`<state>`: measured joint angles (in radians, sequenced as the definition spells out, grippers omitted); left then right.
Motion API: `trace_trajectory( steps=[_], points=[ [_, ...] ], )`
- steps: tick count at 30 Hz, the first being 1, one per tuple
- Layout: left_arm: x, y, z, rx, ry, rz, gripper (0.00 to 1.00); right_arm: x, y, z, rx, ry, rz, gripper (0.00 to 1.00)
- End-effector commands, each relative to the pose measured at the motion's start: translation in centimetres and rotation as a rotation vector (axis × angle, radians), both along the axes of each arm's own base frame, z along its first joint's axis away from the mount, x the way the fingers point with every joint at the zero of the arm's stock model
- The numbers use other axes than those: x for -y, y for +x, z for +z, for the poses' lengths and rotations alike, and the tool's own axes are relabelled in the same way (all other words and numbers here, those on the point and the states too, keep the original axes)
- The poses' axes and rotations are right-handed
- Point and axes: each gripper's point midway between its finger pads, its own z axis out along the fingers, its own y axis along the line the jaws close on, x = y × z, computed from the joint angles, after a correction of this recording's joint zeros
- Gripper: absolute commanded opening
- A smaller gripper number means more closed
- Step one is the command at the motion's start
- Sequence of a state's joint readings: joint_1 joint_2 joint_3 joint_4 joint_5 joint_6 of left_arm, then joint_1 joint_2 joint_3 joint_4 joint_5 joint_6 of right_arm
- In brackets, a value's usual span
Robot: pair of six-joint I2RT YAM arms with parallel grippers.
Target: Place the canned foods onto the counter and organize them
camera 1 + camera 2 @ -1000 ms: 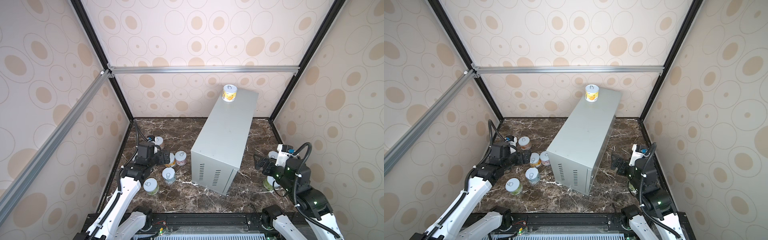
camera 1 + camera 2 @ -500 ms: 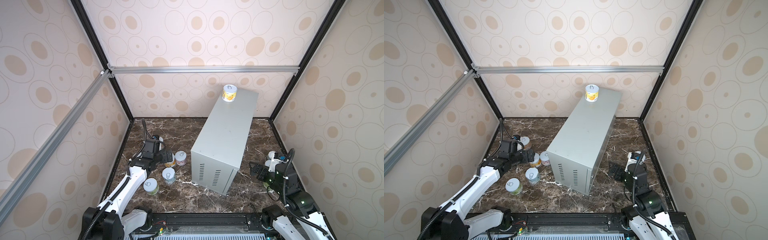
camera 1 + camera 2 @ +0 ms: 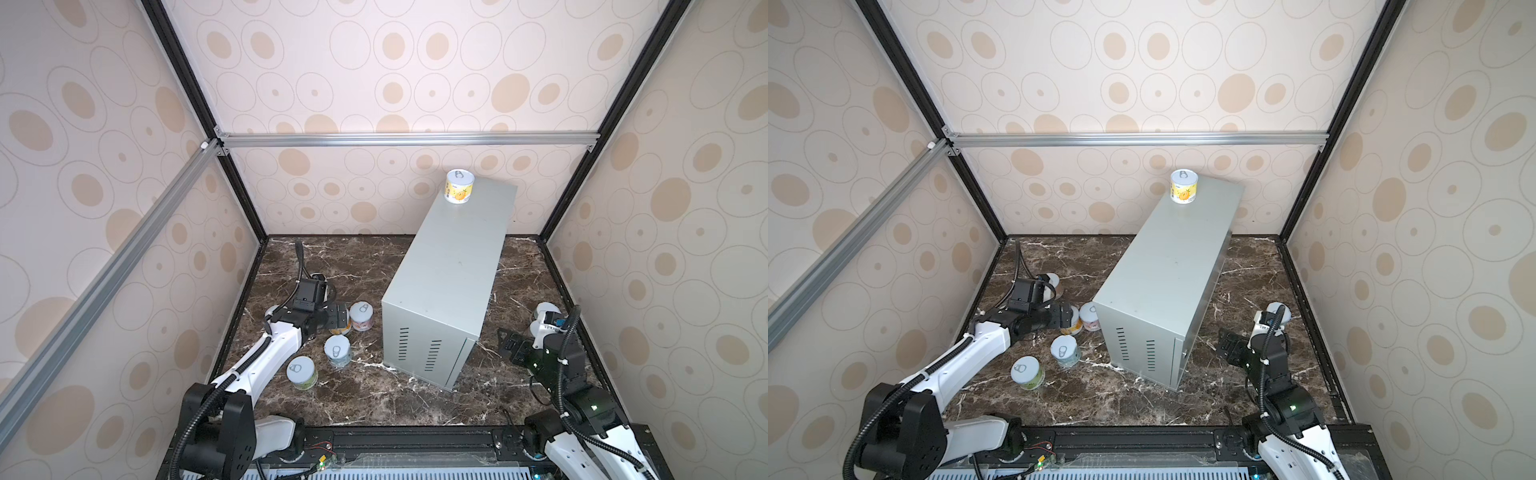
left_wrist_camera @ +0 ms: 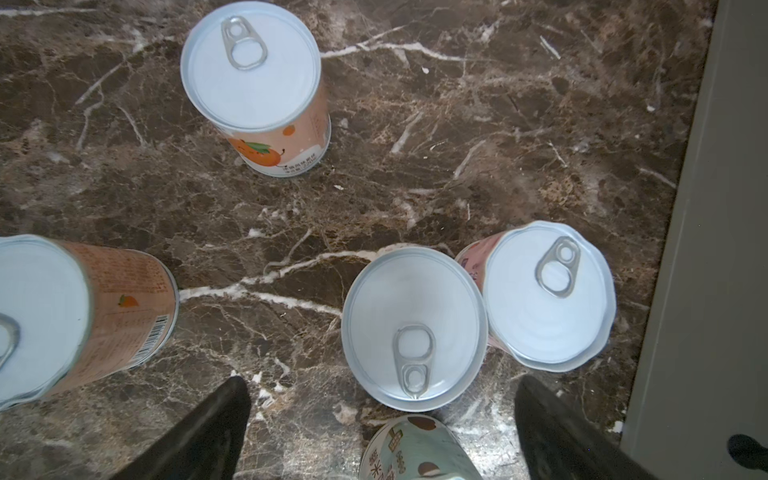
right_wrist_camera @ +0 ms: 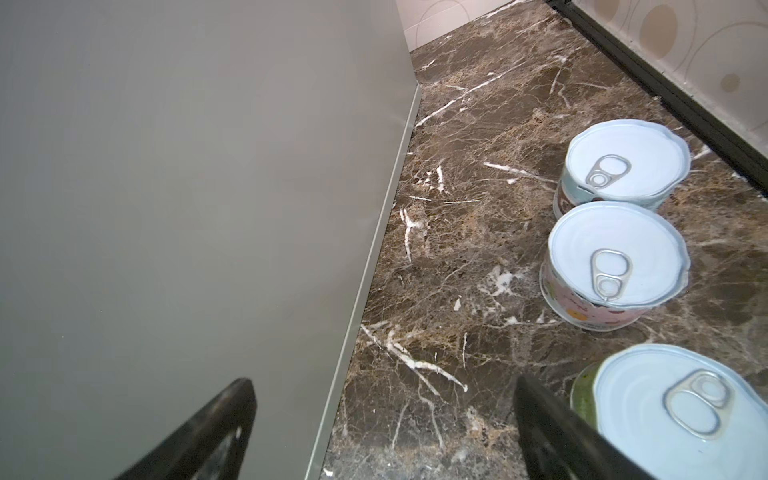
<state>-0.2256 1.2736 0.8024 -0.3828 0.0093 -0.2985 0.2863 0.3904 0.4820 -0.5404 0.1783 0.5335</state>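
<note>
Brown marble floor at the left held short silver-lidded cans; the left gripper hovered released over a pull-tab can, its label probably yellow, just beside a pink-labelled can. Midway, the tall pale-grey metal counter bore one yellow-orange can at its far end. Rightward, the right gripper hung unclenched near three cans. Picking was in hand; next would need a straight descent and firm clench.

Ten cans, one grey counter, two robot arms.
</note>
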Motion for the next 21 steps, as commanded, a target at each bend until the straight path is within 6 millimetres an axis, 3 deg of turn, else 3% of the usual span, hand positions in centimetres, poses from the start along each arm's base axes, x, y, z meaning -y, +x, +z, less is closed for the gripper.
trace_trajectory(
  steps=[1, 10, 21],
  points=[
    [0.6, 0.0, -0.4, -0.030, 0.016, -0.046, 0.99, 0.4, 0.3, -0.6, 0.008, -0.017, -0.019, 0.99],
    [1.7, 0.0, -2.4, -0.089, 0.063, -0.087, 0.96, 0.0, 0.7, -1.2, -0.005, -0.002, -0.010, 0.99],
    [1.9, 1.0, -3.4, -0.113, 0.096, -0.091, 0.90, -0.5, 0.9, -1.4, -0.008, 0.013, 0.007, 0.99]
  ],
)
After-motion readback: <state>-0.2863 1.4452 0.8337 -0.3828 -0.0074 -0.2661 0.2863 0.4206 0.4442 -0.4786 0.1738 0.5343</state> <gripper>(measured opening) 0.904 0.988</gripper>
